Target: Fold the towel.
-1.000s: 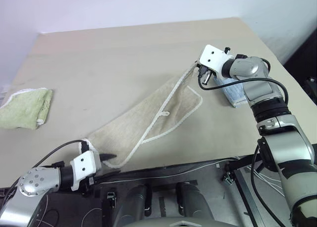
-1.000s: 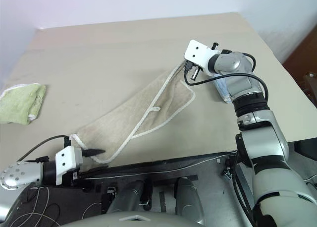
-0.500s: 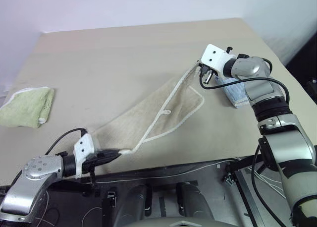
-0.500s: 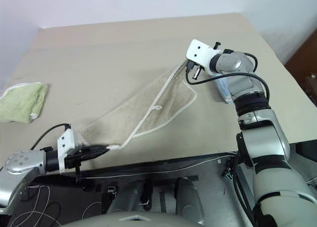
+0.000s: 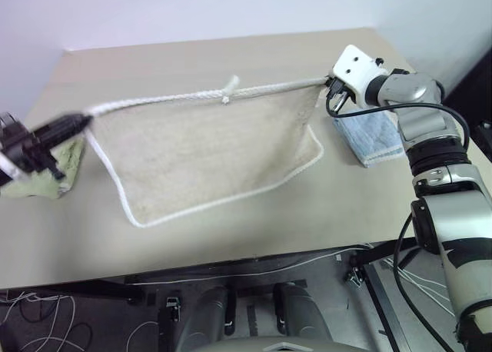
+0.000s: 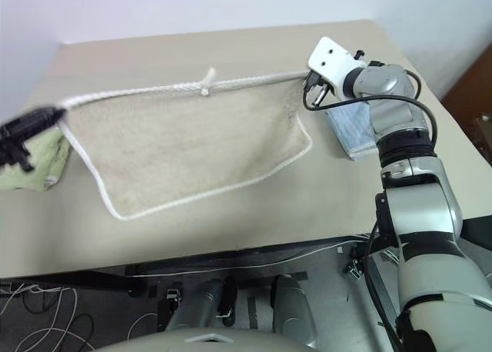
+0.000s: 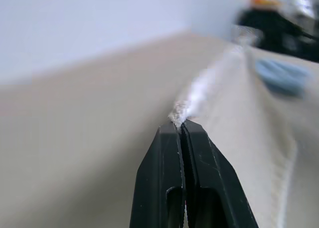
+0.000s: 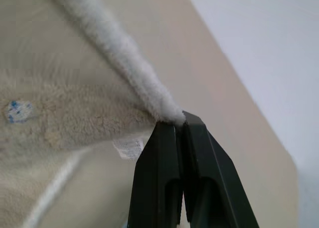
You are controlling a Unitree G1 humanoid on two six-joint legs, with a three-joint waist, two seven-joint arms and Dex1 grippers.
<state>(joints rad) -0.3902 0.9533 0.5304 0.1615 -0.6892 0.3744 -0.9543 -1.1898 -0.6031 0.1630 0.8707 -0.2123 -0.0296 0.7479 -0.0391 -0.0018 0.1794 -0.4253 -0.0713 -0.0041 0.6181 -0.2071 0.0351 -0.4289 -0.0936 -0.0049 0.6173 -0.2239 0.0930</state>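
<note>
— Two corners are pinched at once: the left claw (image 6: 52, 117) is clamped on one top corner of the beige towel (image 6: 184, 141), and the right claw (image 6: 310, 77) is clamped on the other.

— And the cloth is hung between them above the bench (image 6: 231, 214), its white corded edge (image 6: 154, 91) drawn taut from claw to claw, with the lower hem sagging in a curve toward the bench top.

— Soft and light, it may be judged; the body is draped slack while only the top edge is held straight. No stiffness is to be expected, so any free part will flop wherever it is let down.

— The wrist views are telling: each pair of fingers is closed to nothing on the thick rope-like binding. That binding is probably the best place to be gripped, since the terry pile itself could be pulled out of a thin pinch.

— A small loop tab (image 6: 206, 81) is seen midway along the top edge. A fair marker for the halfway fold, it could be said.

— Off to the sides, a green cloth (image 6: 34, 164) lies by the left claw and a blue folded cloth (image 6: 350, 129) under the right arm; both should be kept clear of when the towel is laid down.
</note>
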